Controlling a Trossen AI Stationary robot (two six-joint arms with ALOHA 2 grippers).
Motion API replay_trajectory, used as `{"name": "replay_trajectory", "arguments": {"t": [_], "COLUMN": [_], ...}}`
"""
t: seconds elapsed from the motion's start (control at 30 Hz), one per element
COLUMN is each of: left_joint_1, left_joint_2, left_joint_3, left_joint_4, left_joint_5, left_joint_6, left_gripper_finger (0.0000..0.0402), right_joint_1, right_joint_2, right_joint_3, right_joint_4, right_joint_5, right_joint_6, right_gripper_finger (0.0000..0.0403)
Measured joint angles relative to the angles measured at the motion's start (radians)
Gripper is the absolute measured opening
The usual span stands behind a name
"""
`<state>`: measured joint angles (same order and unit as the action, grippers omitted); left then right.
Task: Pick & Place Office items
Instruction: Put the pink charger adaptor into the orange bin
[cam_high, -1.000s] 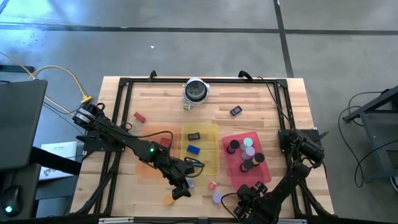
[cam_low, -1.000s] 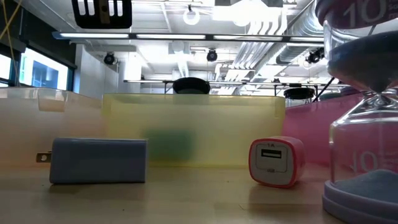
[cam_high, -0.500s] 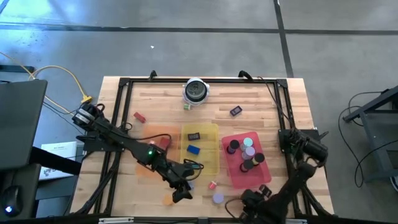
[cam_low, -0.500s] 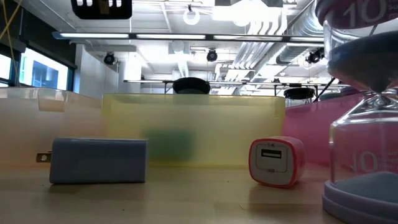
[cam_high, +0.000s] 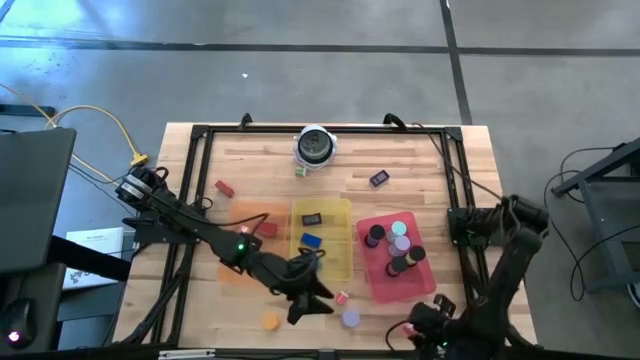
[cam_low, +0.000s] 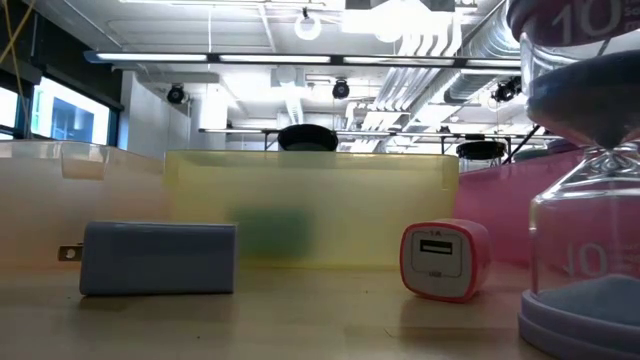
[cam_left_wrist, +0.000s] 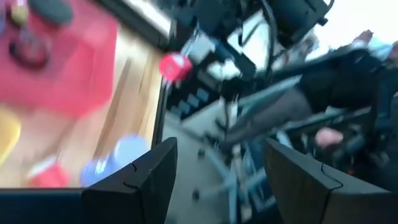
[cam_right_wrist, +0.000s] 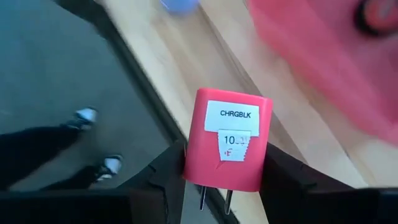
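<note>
Right claw (cam_right_wrist: 217, 186) over the near edge of the table (cam_high: 440, 160), fingers clamped on a red charger block (cam_right_wrist: 228, 140) with a white label reading CHRGBLK, two prongs pointing back between the fingers; a person's legs and shoes (cam_right_wrist: 93, 118) show on the floor beyond. Left claw (cam_high: 318, 296) well above the near-centre boards, just in front of the yellow tray (cam_high: 335, 262); fingers spread apart with nothing between them in the left wrist view, which is blurred. Just beside it on the bare wood: a small red-and-white charger (cam_high: 342, 297), a pale purple sand timer, an orange disc (cam_high: 270, 321). Red tray (cam_high: 380, 285) to the right holds several sand timers (cam_high: 400, 240), black, teal and purple. Yellow tray holds a black block (cam_high: 312, 218) and a blue block (cam_high: 311, 240). Orange tray (cam_high: 235, 270) left of it, partly under the left arm. Far side: a red bit (cam_high: 224, 187), a dark block (cam_high: 379, 179), and a round silver-and-black object (cam_high: 315, 146) at the far edge. Low view: grey plug adapter (cam_low: 158, 258) and the red-and-white charger standing in front of the yellow tray wall, a purple sand timer (cam_low: 580, 190) close at right.
</note>
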<state>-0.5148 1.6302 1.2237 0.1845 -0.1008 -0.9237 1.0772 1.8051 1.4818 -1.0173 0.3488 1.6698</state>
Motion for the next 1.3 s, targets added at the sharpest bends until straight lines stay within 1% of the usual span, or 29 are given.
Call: {"name": "replay_trajectory", "arguments": {"t": [0.1,0.2,0.3,0.4,0.47,0.57,0.7,0.8,0.93,1.07,1.3], "left_joint_1": [0.000,0.000,0.000,0.000,0.004,0.004,0.004,0.004,0.004,0.000,0.013], "left_joint_2": [0.000,0.000,0.000,0.000,0.000,0.000,0.000,0.000,0.000,0.000,0.000], "left_joint_3": [0.000,0.000,0.000,0.000,0.000,0.000,0.000,0.000,0.000,0.000,0.000], "left_joint_4": [0.081,0.150,0.190,0.219,0.229,0.242,0.282,0.323,0.388,0.401,0.399], "left_joint_5": [-0.061,-0.098,-0.107,-0.107,-0.107,-0.108,-0.112,-0.125,-0.166,-0.169,-0.168], "left_joint_6": [0.044,0.126,0.223,0.289,0.335,0.439,0.690,0.865,1.091,1.298,1.328], "left_gripper_finger": [0.0227,0.0227,0.0227,0.0227,0.0227,0.0227,0.0227,0.0227,0.0227,0.0227,0.0227], "right_joint_1": [0.004,0.001,-0.020,-0.053,-0.085,-0.126,-0.189,-0.223,-0.270,-0.309,-0.355], "right_joint_2": [-0.071,-0.135,-0.183,-0.221,-0.238,-0.255,-0.266,-0.265,-0.265,-0.274,-0.295], "right_joint_3": [0.000,0.000,0.000,0.000,0.000,0.001,0.001,0.000,0.000,0.000,0.000], "right_joint_4": [0.020,0.106,0.217,0.334,0.415,0.493,0.567,0.603,0.611,0.610,0.604], "right_joint_5": [0.105,0.247,0.367,0.435,0.458,0.453,0.381,0.330,0.269,0.219,0.161], "right_joint_6": [-0.032,-0.121,-0.279,-0.452,-0.568,-0.694,-0.781,-0.825,-0.837,-0.856,-0.889], "right_gripper_finger": [0.0148,0.0148,0.0148,0.0148,0.0148,0.0148,0.0148,0.0148,0.0148,0.0148,0.0147]}}
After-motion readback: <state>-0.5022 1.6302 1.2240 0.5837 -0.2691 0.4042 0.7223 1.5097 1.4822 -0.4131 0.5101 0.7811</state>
